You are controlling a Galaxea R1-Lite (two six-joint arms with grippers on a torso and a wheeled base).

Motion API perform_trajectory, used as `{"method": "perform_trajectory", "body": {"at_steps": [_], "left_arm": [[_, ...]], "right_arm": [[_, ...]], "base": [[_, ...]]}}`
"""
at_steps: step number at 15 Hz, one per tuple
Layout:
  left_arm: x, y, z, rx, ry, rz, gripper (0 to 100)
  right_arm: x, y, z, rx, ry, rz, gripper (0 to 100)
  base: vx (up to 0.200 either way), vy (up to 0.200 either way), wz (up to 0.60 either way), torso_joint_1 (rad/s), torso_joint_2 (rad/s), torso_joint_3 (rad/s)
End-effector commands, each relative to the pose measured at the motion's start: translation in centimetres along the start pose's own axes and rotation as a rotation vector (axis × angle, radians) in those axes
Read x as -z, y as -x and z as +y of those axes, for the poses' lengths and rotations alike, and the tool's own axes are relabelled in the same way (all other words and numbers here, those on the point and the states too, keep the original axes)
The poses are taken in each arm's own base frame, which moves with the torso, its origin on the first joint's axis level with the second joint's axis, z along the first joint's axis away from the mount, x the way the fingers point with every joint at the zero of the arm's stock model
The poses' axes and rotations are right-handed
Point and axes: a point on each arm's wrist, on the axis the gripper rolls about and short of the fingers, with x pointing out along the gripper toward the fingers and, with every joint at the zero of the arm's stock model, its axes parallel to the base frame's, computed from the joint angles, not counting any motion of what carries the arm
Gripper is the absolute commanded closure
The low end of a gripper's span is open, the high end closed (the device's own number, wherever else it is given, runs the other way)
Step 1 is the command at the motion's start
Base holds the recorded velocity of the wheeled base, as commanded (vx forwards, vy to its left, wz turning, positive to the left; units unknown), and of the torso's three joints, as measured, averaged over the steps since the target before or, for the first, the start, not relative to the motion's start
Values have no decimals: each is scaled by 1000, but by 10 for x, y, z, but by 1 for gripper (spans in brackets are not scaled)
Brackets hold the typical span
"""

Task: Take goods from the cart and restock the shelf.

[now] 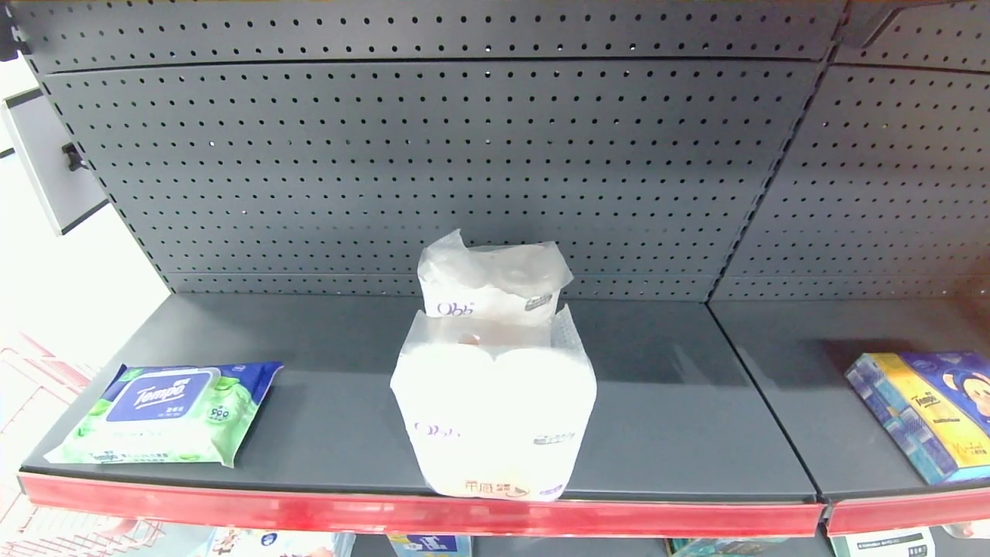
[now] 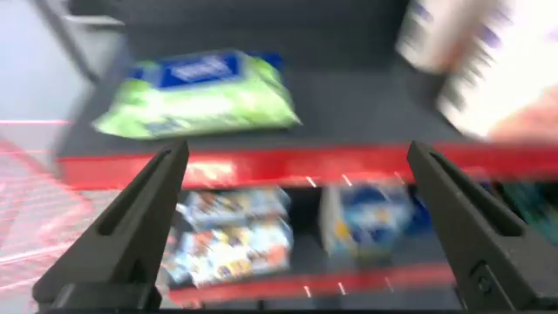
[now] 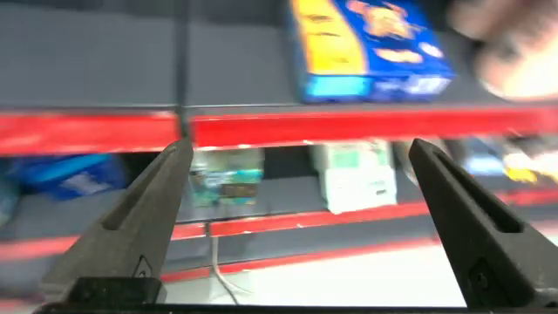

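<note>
Logged left gripper (image 2: 296,157) spread wide, nothing between the fingers. Hanging in front of the red edge strip (image 2: 261,166) of the shelf (image 2: 349,96), apart from it. Saw beyond it a green wet-wipes pack (image 2: 200,92) lying flat on the shelf board near the front edge. Saw white toilet-paper packs (image 2: 497,78) further along the board, blurred. Noted lower-shelf goods (image 2: 231,235) beneath the strip, too blurred to identify. Caught red wire of the cart (image 2: 30,196) off the shelf's left end.

Logged right gripper (image 3: 301,148) likewise wide open and empty, facing the same red strip without touching. Saw past it a blue-and-yellow tissue pack (image 3: 370,44) on the board above the strip, and more blurred stock on the level beneath.

From the head view:
- Found the two toilet-paper packs mid-shelf, one behind the other.
- Front pack (image 1: 495,418) upright at the very front edge.
- Rear pack (image 1: 491,282) directly behind it, close to the pegboard back (image 1: 464,155). Cannot tell whether the two touch.
- Wipes pack at the left end, well apart from the toilet paper.
- Tissue pack on the adjoining board to the right, also well apart, lying at an angle to the front edge.
</note>
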Motion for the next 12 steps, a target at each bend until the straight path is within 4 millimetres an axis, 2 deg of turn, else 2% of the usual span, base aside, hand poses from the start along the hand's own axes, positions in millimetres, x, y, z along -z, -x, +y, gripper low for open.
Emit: {"method": "perform_trajectory", "body": {"at_steps": [1,2,3,4,5,6,8,9,11,12], "left_arm": [[7,-2,0,-6,2,17,0],[8,-2,0,-5,1,17,0],[8,-3,-1,28,0,16,0],[9,-3,-2,72,0,7,0],[10,-4,-2,106,0,-4,0],[10,-6,-3,147,-6,-33,0],[13,-8,-3,134,-44,-51,0],[17,-9,-1,15,-40,-26,0],[17,-9,0,-5,-13,-26,0],[17,-9,0,3,-16,-24,0]], "right_arm": [[-13,-11,10,195,-15,171,0],[-11,-11,12,207,-24,186,0],[2,-8,16,143,-44,151,0],[17,0,18,-7,-41,47,0],[27,-2,21,-150,-26,12,0],[29,-2,23,-301,-43,-122,0],[32,-12,27,-342,-59,-230,0],[33,-15,27,-312,-69,-254,0],[33,-15,25,-210,-84,-247,0],[33,-15,26,-232,-106,-243,0]], "base": [[0,0,0,0,0,0],[0,0,0,0,0,0],[0,0,0,0,0,0],[0,0,0,0,0,0],[0,0,0,0,0,0],[0,0,0,0,0,0],[0,0,0,0,0,0],[0,0,0,0,0,0],[0,0,0,0,0,0],[0,0,0,0,0,0]]}}
